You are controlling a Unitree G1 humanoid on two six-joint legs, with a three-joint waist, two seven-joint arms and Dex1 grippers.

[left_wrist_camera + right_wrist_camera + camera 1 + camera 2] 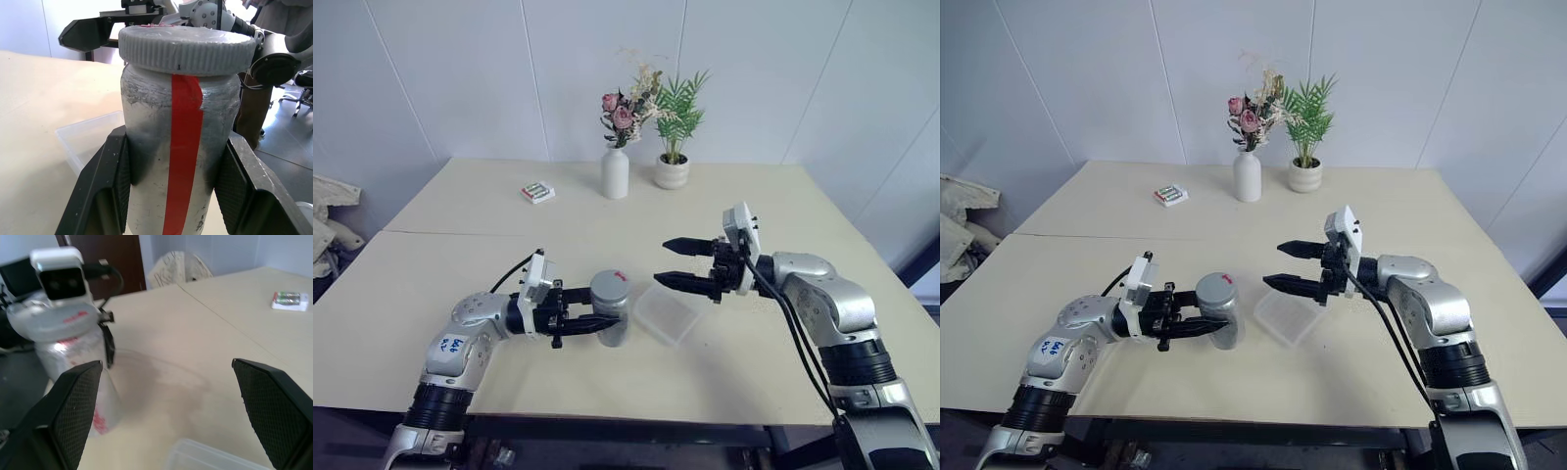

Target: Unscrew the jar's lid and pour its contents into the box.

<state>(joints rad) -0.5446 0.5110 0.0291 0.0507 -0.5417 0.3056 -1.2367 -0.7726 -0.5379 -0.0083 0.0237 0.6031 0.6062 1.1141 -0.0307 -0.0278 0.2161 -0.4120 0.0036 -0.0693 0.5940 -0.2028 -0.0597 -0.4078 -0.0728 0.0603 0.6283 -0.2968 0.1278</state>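
The jar (613,305), silvery-grey with a red stripe (182,147), stands upright on the table near the front edge. Its ribbed grey lid (610,283) sits on top with a red mark. My left gripper (603,324) is shut on the jar's body, one finger (105,196) on each side. The box (667,313), shallow and translucent, lies on the table just right of the jar. My right gripper (662,260) hangs open above the box, level and pointing past the far side of the jar's lid, a short gap away from it. Nothing is between its fingers (73,406).
A white vase (615,173) with flowers and a small potted plant (672,171) stand at the table's far edge. A green-and-white pack (537,192) lies left of the vase. The table (450,274) is bare to the left and right of the arms.
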